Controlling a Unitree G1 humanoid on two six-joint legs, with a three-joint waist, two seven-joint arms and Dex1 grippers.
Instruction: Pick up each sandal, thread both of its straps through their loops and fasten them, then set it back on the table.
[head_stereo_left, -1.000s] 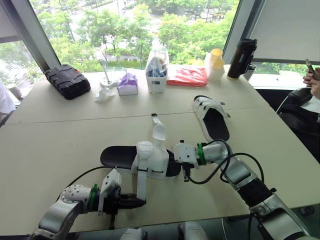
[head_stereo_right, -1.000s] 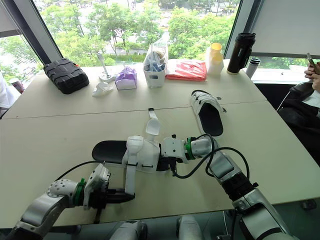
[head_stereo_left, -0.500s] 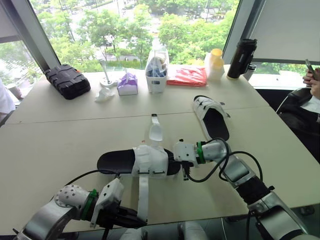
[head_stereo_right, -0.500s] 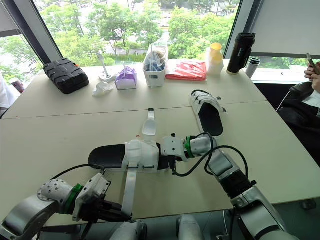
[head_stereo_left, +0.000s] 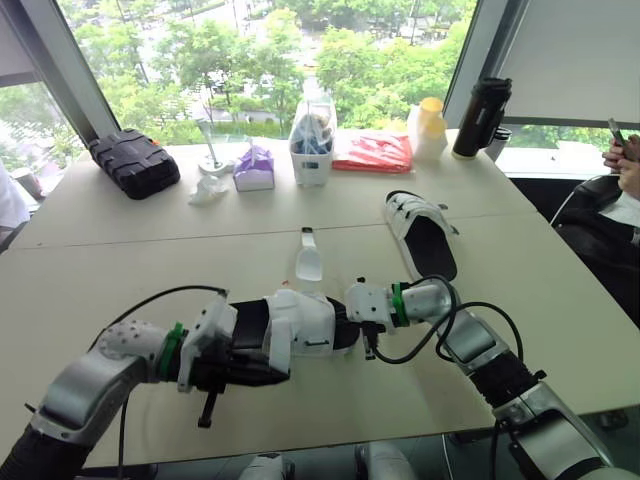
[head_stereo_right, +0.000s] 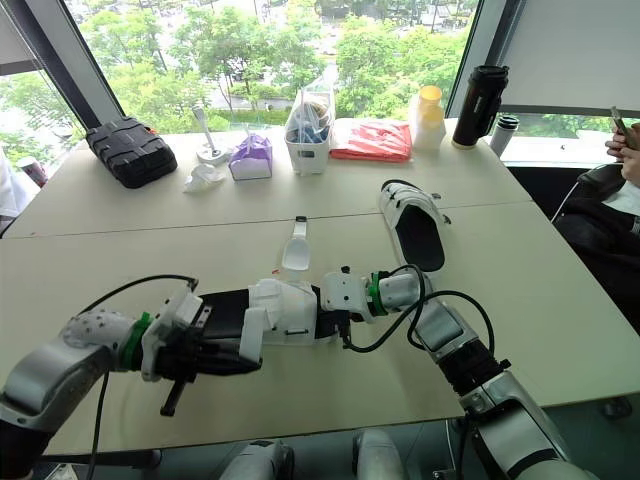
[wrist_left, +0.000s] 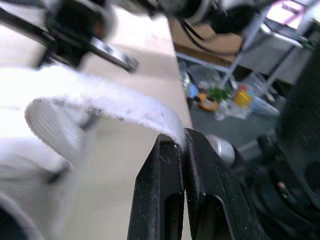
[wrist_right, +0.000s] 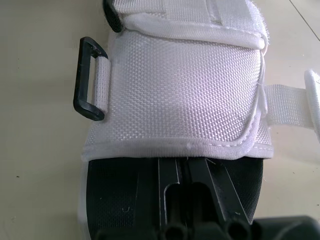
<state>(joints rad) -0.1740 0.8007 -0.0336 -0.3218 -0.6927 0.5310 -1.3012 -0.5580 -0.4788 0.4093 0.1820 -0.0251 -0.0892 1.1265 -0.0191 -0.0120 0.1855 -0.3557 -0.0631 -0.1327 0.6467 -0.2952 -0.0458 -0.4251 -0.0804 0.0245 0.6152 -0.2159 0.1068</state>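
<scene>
The wide beige table (head_stereo_left: 90, 260) carries everything. Along its far edge, by the window, stand a black case (head_stereo_left: 135, 162), a white basket (head_stereo_left: 313, 140), a red packet (head_stereo_left: 373, 152) and a dark flask (head_stereo_left: 478, 115). One sandal (head_stereo_left: 310, 325), with black sole and white upper, lies on the near half of the table, across the robot's front, with one end toward the right arm. The second sandal (head_stereo_left: 425, 238) lies well apart from it, farther back and to the right. The right gripper (wrist_right: 186, 167) rests on the black insole at that end of the near sandal. Its two fingers lie close together with nothing seen between them, and their tips reach the edge of the white upper. The left gripper (wrist_left: 183, 139) is at the near side of the same sandal, low over the table, and it is clenched on the end of the near strap (wrist_left: 100, 100) — the strap bends in an arc from the upper to the pinched tip. The far strap (head_stereo_left: 308, 262) lies loose and flat on the table, pointing away toward the window. A small black loop (wrist_right: 90, 77) sticks out from the side of the upper, off the table — no strap passes through it.
</scene>
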